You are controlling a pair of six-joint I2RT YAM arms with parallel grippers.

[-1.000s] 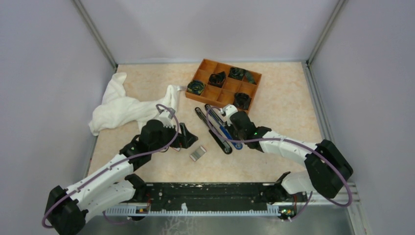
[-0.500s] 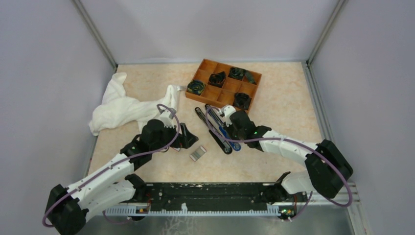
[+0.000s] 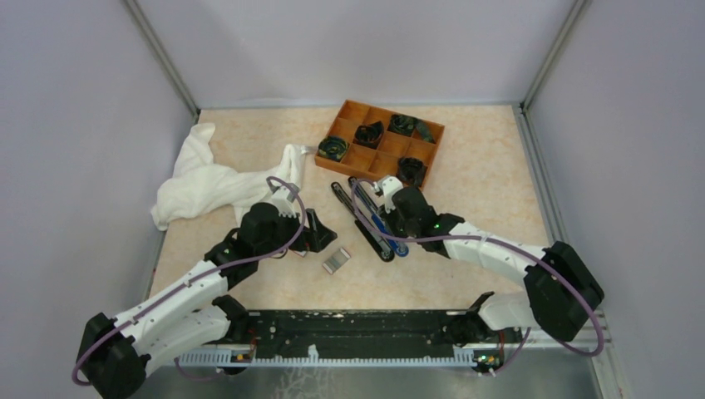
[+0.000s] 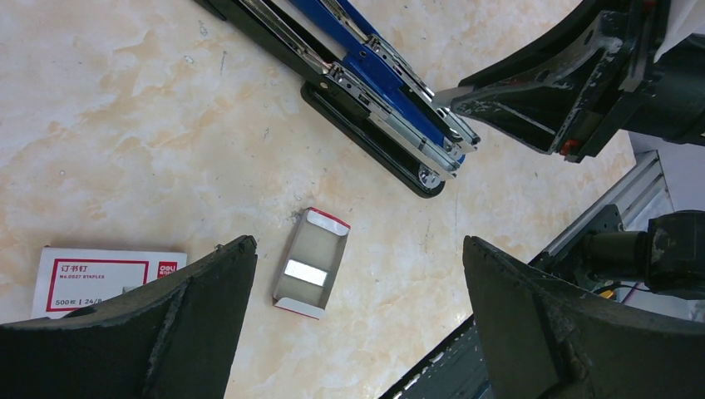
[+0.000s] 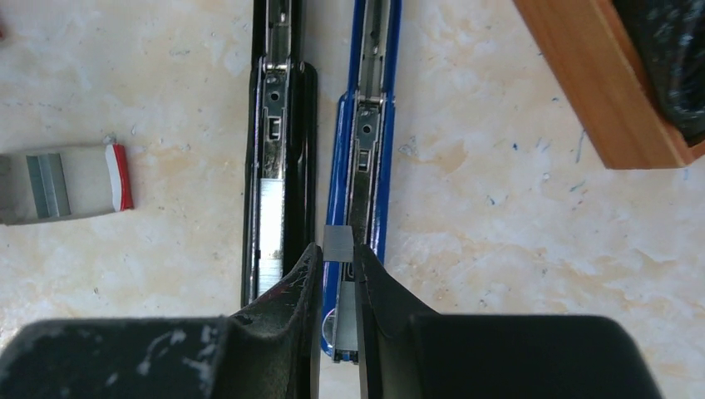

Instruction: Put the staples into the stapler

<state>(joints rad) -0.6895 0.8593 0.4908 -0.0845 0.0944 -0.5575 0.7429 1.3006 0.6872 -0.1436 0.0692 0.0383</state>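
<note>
Little has changed over the last second: the right arm's elbow has slid a touch outward and the right hand (image 5: 338, 259) has crept slightly along the black stapler (image 5: 278, 141), while the left arm has held its place. That stapler lies swung open and flat on the tabletop (image 5: 515, 274), loading channel up. Just beside it and parallel, on the side away from the left arm, lies the blue stapler (image 5: 372, 125), opened the same way.

The right hand is pinched tight on a short strip of staples (image 5: 337, 243). The strip hangs past the black stapler's edge, over the near rim of the blue one, not over the black channel. The coming move turns on this: the blue channel lies just beside the strip, away from the left arm's side, with its long axis running straight away from the fingers. A small sideways shift should line them up. A bright stretch shows in the black channel; whether it is staples or bare metal I cannot tell.

On the black stapler's other side, near it, the left hand (image 4: 356, 249) hovers spread wide and empty above the carton tray (image 4: 309, 264) and the red-labelled sleeve (image 4: 108, 278). The right hand is clearly the nearer.
</note>
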